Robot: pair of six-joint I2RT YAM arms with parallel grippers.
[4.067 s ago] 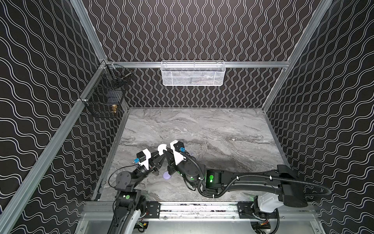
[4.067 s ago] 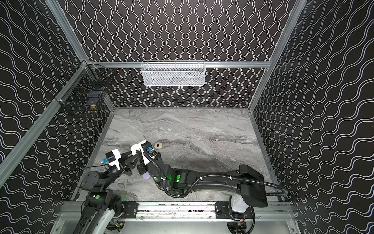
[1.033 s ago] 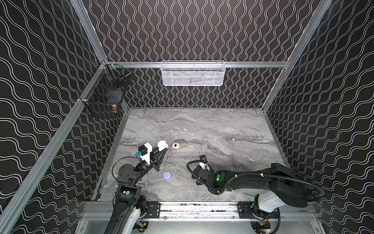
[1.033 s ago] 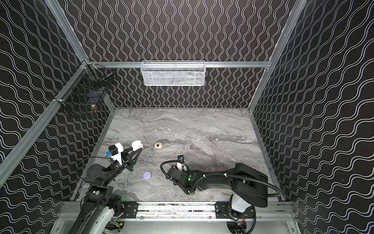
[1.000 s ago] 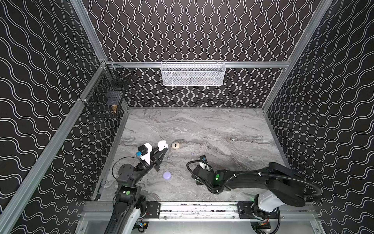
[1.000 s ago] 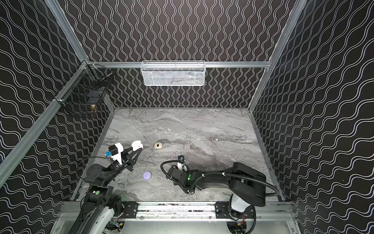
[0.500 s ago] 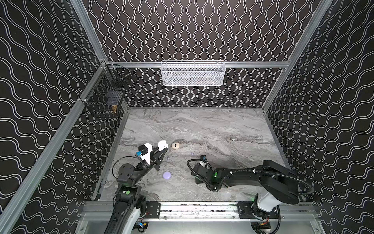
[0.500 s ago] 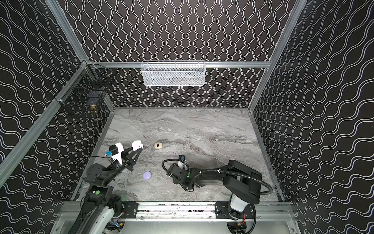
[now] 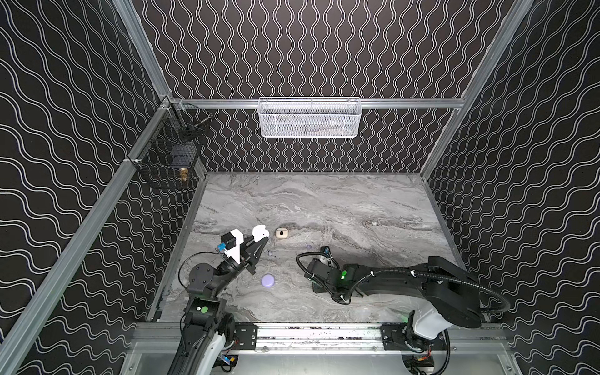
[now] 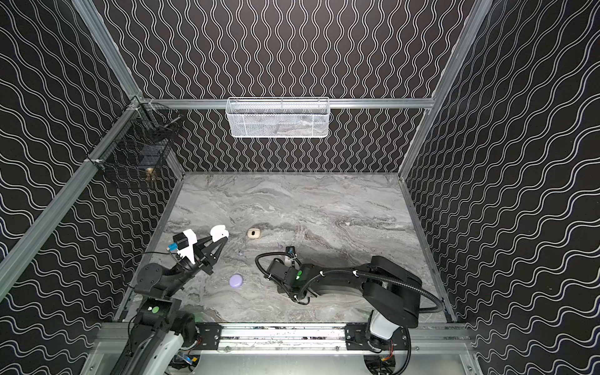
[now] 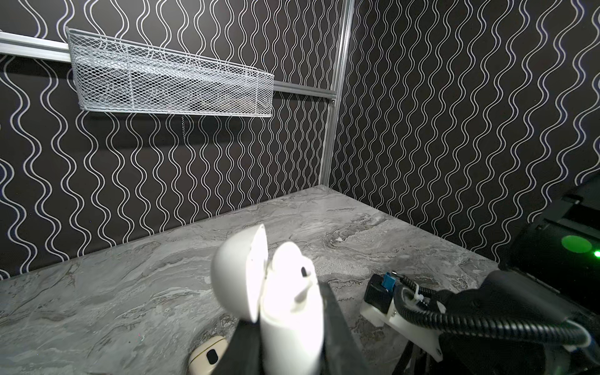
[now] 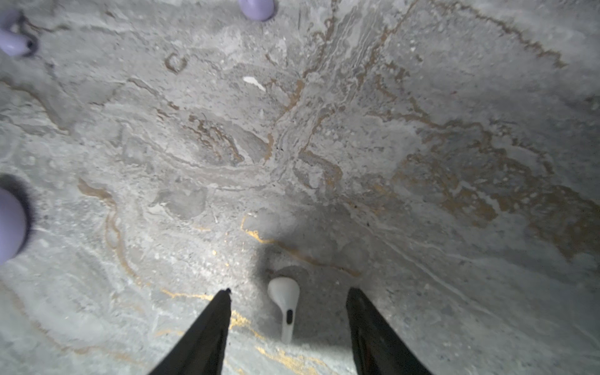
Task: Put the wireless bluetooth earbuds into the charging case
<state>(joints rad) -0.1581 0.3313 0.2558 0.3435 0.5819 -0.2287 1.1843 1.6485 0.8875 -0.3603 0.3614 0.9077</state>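
My left gripper (image 9: 258, 241) (image 11: 292, 328) is shut on a white charging case (image 9: 260, 232) (image 10: 219, 232) (image 11: 289, 311), held above the table with its lid (image 11: 240, 272) open. One white earbud (image 11: 293, 264) sits in the case. My right gripper (image 12: 287, 290) points down at the table with its jaws open. A second white earbud (image 12: 285, 305) lies on the marble between the fingers, touching neither. In both top views the right wrist (image 9: 321, 263) (image 10: 285, 259) hides that earbud. Two lavender earbuds (image 12: 14, 43) (image 12: 256, 8) lie farther off.
A closed lavender case (image 9: 268, 280) (image 10: 235, 281) (image 12: 9, 224) lies between the two arms. A cream case (image 9: 281, 233) (image 10: 254, 233) (image 11: 207, 357) lies beside the left gripper. A white mesh basket (image 9: 310, 118) hangs on the back wall and a black wire basket (image 9: 168, 156) on the left wall.
The right arm has drawn back from the white case to the table's middle. Over the last second its jaws have opened above the white earbud. The left gripper has barely moved.
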